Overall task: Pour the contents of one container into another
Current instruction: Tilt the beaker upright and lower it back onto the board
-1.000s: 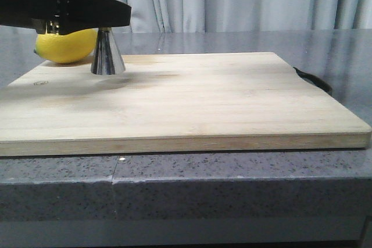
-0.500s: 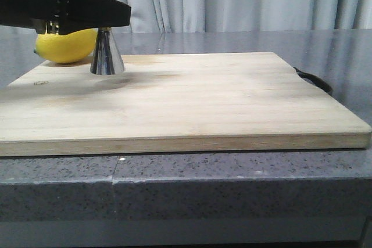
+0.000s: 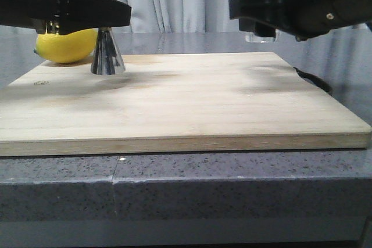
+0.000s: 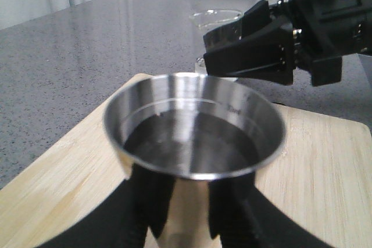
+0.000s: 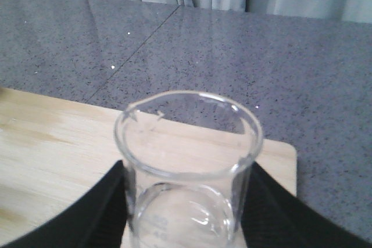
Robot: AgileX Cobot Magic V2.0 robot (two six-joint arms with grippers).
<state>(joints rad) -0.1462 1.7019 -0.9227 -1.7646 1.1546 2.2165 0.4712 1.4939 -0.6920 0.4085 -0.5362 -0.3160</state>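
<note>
Soft, even light falls from above; the curtains behind read pale and washed out. Broad, blurred shadows lie on the wooden board [image 3: 186,103] beneath both arms. The steel jigger [image 4: 195,129] carries bright vertical glare streaks, and its near rim is slightly out of focus. The counter [image 5: 232,45] shows a faint sheen.

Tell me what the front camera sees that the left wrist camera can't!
Only the front view shows the yellow lemon behind the steel jigger. Only the left wrist view looks down inside the jigger's cup, which looks dark inside. Both show the wooden board, the right gripper and the glass beaker it holds.
</note>
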